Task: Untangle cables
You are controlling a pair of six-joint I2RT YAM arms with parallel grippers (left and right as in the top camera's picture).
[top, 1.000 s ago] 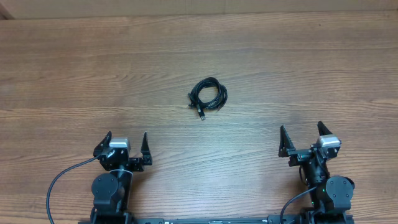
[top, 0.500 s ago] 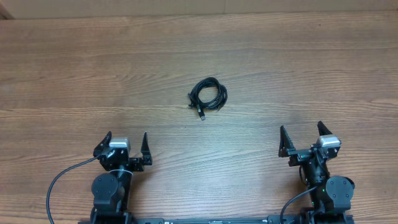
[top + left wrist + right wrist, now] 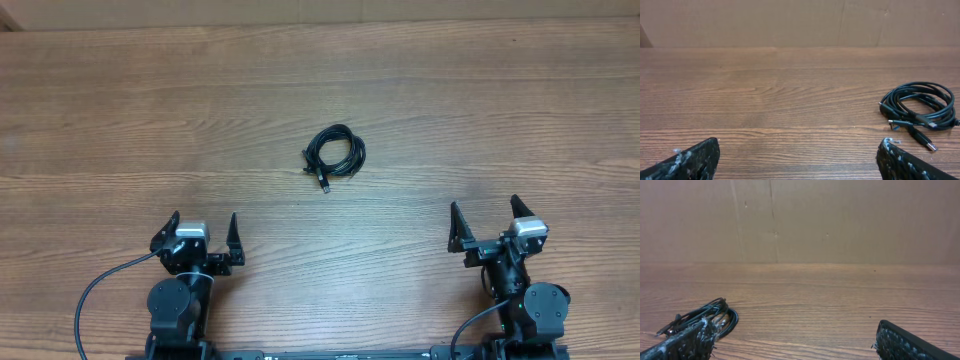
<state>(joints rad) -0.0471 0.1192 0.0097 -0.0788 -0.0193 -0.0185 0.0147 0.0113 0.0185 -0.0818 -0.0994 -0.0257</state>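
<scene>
The cables (image 3: 335, 153) lie as one small coiled black bundle near the middle of the wooden table, with a plug end sticking out toward the front. The bundle shows at the right of the left wrist view (image 3: 919, 109) and at the lower left of the right wrist view (image 3: 700, 319). My left gripper (image 3: 203, 231) is open and empty near the front left, well short of the bundle. My right gripper (image 3: 484, 221) is open and empty near the front right, also apart from it.
A brown cardboard wall (image 3: 800, 220) stands along the table's far edge. A thick black arm wire (image 3: 95, 295) loops at the front left beside the left arm's base.
</scene>
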